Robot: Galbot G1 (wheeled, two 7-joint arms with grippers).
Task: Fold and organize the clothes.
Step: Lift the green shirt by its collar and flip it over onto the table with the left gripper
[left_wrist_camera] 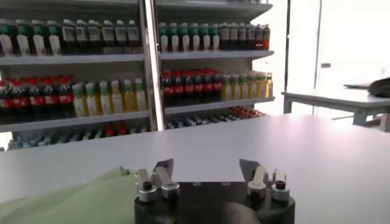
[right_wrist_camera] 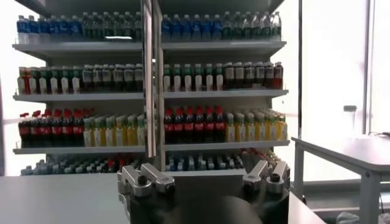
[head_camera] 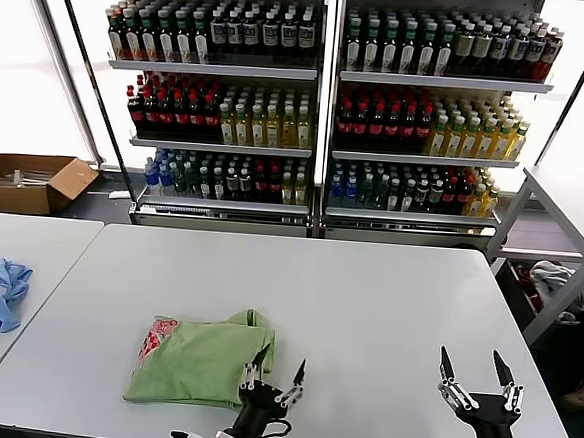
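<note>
Left gripper (head_camera: pixel 277 374) stood wide open beside the folded green T-shirt (head_camera: pixel 197 361) on a white table (head_camera: pixel 367 294); right gripper (head_camera: pixel 479 371) open; bottle shelves (head_camera: pixel 320 101) behind, labels unreadable.

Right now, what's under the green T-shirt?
The green T-shirt lies folded on the white table. Only tabletop shows around it; anything beneath its layers is covered. The left gripper stands open at its near edge.

Light green T-shirt (head_camera: pixel 202 361), folded into a rumpled rectangle, red-and-white print at its left corner, flat on table
</note>
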